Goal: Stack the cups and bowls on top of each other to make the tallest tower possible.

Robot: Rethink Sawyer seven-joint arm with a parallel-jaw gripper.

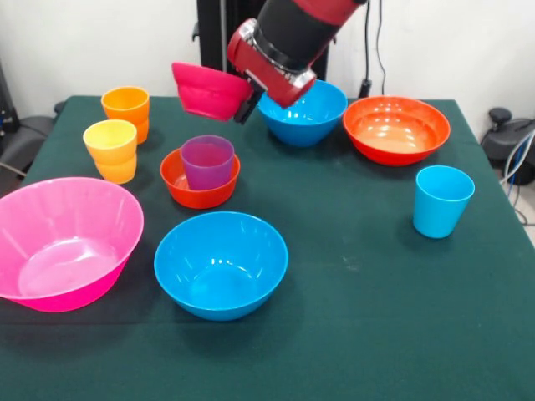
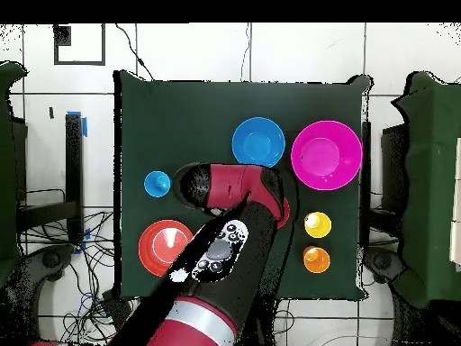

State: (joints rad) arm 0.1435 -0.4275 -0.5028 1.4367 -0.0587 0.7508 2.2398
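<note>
A: Left to right, front view?

B: Biggest translucent pink bowl [image 1: 65, 242]. Smooth purple plastic cup [image 1: 207, 162] upright inside small glossy orange-red bowl [image 1: 199, 180].

A: Gripper [image 1: 247, 107]?

B: Clenched on small magenta bowl's [image 1: 209, 90] rim, held tilted in air above and behind the cup.
</note>
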